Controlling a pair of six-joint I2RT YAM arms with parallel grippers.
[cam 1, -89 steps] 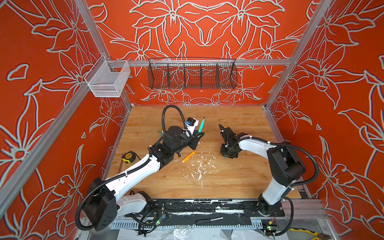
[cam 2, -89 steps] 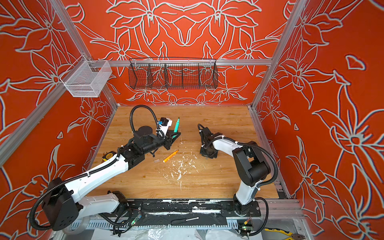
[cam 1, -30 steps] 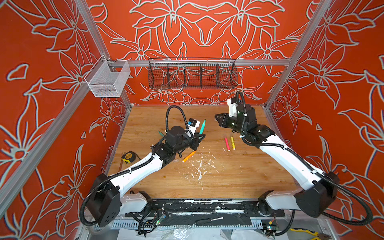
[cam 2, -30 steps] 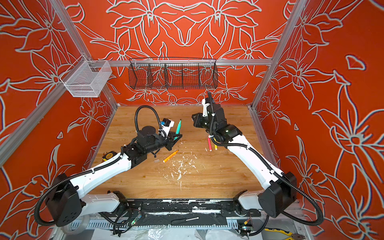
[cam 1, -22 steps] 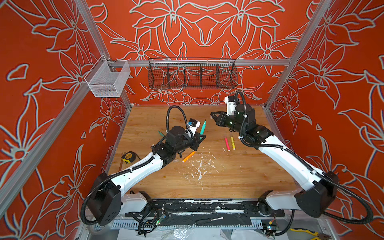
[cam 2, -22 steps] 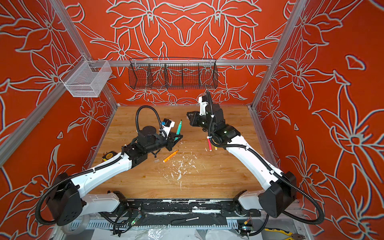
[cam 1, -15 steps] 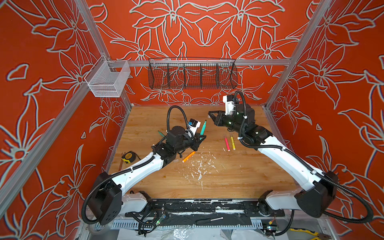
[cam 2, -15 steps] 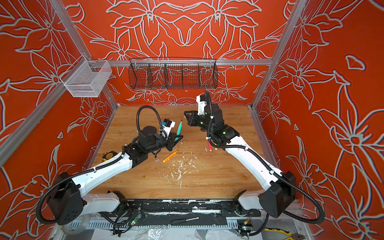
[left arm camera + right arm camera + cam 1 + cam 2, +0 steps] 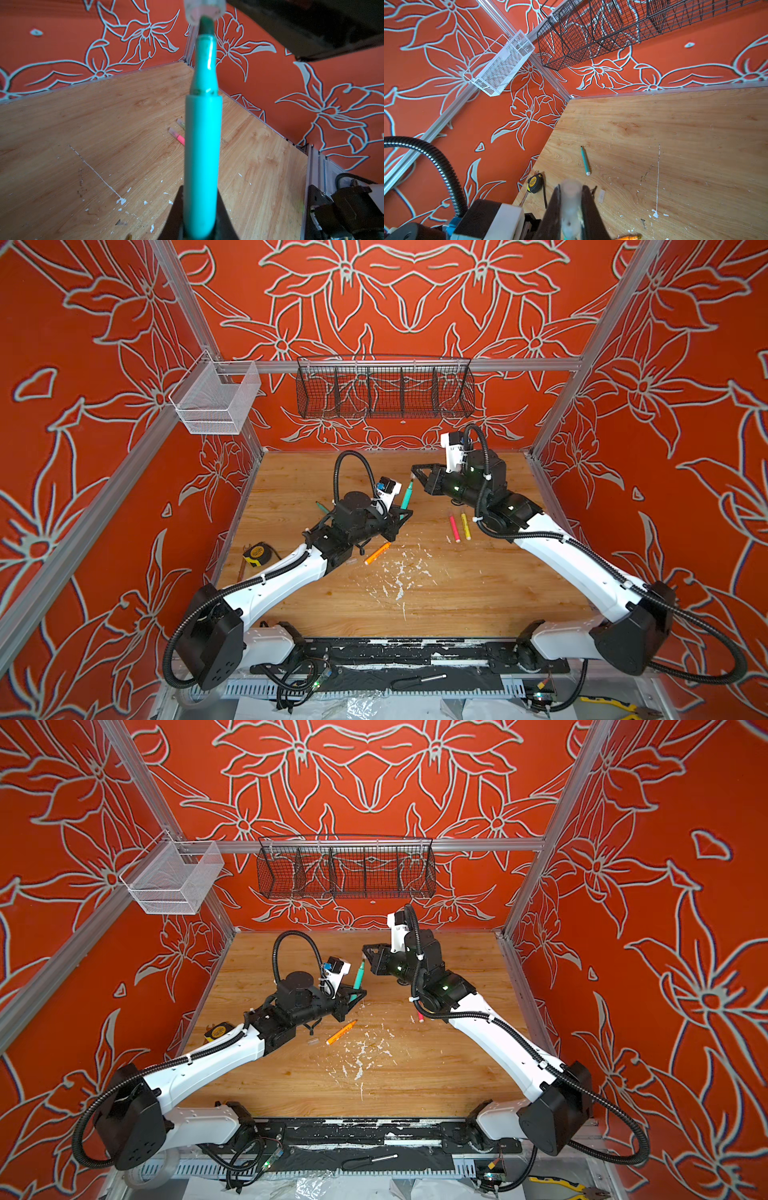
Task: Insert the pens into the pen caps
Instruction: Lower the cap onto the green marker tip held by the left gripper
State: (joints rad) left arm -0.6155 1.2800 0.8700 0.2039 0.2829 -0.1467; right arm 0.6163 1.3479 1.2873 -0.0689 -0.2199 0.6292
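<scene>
Your left gripper point(image 9: 400, 517) is clamped on the butt end of the teal pen point(image 9: 202, 145), with the tip pointing straight out beyond the jaws. Your right gripper point(image 9: 570, 197) is pinched on a clear cap point(image 9: 204, 9), its mouth facing that tip. The nib sits right at the cap's rim, axes nearly in line. Push along the pen's length; a slight skew could jam it, I'd say.

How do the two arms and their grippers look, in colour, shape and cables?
Left arm and right arm: white shells on long links, black joint housings, black ribbed hoses held by white ties. Left gripper and right gripper: black, tapering to narrow ends. A white camera box sits on each wrist.
</scene>
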